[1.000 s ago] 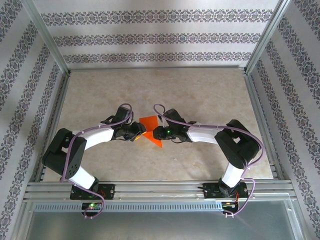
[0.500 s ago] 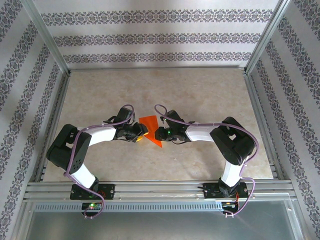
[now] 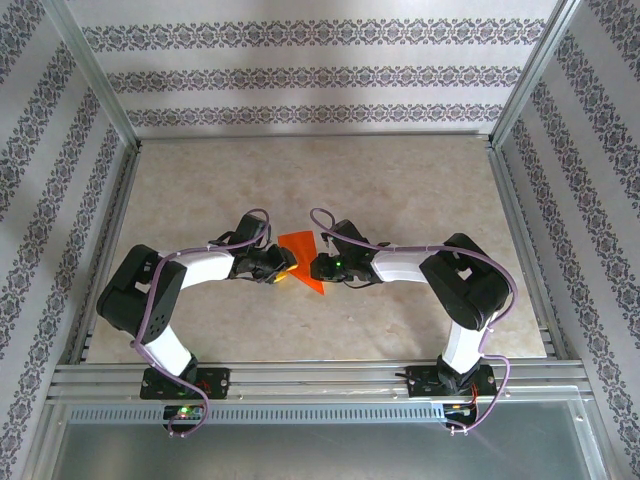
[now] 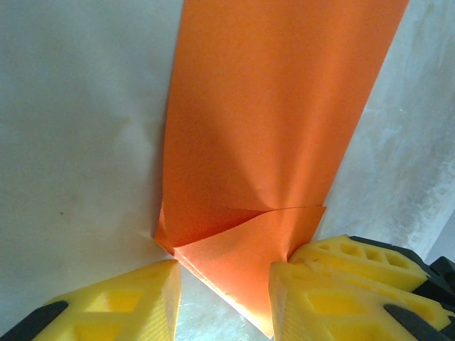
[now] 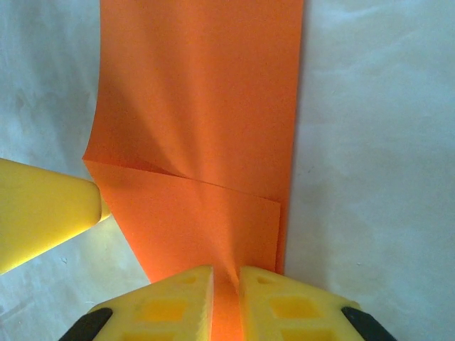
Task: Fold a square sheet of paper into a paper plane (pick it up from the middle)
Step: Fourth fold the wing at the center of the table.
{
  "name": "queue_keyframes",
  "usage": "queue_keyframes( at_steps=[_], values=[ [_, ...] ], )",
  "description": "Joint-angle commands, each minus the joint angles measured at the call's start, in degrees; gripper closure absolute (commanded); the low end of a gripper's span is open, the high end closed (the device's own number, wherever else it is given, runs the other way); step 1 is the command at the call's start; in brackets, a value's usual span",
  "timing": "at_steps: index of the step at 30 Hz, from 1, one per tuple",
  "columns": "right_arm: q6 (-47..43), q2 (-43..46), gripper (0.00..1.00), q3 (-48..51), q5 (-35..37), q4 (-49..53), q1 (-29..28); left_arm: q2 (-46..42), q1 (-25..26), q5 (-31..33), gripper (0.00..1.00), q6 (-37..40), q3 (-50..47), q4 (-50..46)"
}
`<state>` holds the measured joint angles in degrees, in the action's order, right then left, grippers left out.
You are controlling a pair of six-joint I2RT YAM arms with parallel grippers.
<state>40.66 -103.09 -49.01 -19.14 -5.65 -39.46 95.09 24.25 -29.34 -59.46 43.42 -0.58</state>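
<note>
From above, the square sheet of paper (image 3: 300, 250) lies mid-counter (image 3: 400, 190), only partly folded; I judge that most creases remain to be made. The left wrist shows the left pincer (image 4: 226, 273) open astride a creased orange corner flap. The right wrist shows the right pincer (image 5: 226, 275) clamped on the sheet's layered edge.

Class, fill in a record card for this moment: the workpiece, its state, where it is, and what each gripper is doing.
workpiece: orange sheet of paper
state: partly folded, creased flaps visible, not yet a plane
position: between the two grippers, over the beige table
left gripper: jaws apart, either side of a folded pointed corner
right gripper: closed on the paper's edge
</note>
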Motion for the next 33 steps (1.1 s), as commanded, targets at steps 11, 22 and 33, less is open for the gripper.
queue_keyframes(
  at_steps=[11,22,33],
  values=[
    [0.8,-1.9,0.82,0.0,0.0,1.4,0.7,0.3,-0.6,-1.3,0.75,-0.3,1.1,4.6],
    [0.1,-1.5,0.81,0.1,-0.3,0.9,1.1,2.4,-0.6,-3.3,0.77,0.0,1.0,7.2],
    [-2.9,1.5,0.71,0.7,-0.1,-0.5,1.5,2.5,-1.0,-3.3,0.85,0.1,1.3,7.3]
  ],
)
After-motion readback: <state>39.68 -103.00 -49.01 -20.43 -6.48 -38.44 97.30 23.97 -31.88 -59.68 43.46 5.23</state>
